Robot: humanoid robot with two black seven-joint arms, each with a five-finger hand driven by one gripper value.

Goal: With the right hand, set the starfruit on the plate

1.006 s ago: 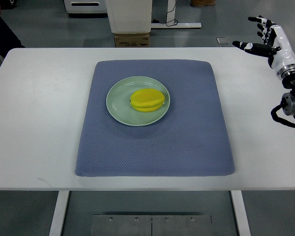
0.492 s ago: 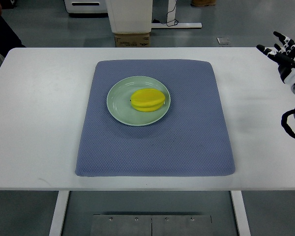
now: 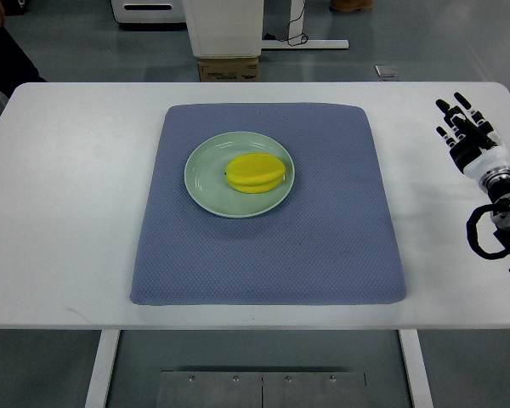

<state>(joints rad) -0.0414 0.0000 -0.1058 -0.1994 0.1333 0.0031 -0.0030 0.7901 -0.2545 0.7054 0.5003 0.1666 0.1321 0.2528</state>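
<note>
A yellow starfruit (image 3: 255,172) lies on the pale green plate (image 3: 206,183), a little right of its middle. The plate sits on a blue-grey mat (image 3: 323,246) on the white table. My right hand (image 3: 461,129) is far to the right, over the table near its right edge, well apart from the plate. Its fingers are stretched out and hold nothing. My left arm does not show.
The white table (image 3: 68,212) has bare surface left and right of the mat. Beyond the far edge stand a white bin (image 3: 223,25) and a cardboard box (image 3: 228,70) on the floor. A dark sleeve (image 3: 4,59) of a person shows at the top left.
My right hand has moved down and towards me, from the table's far right corner to lower over the right side. The starfruit and plate have not moved.
</note>
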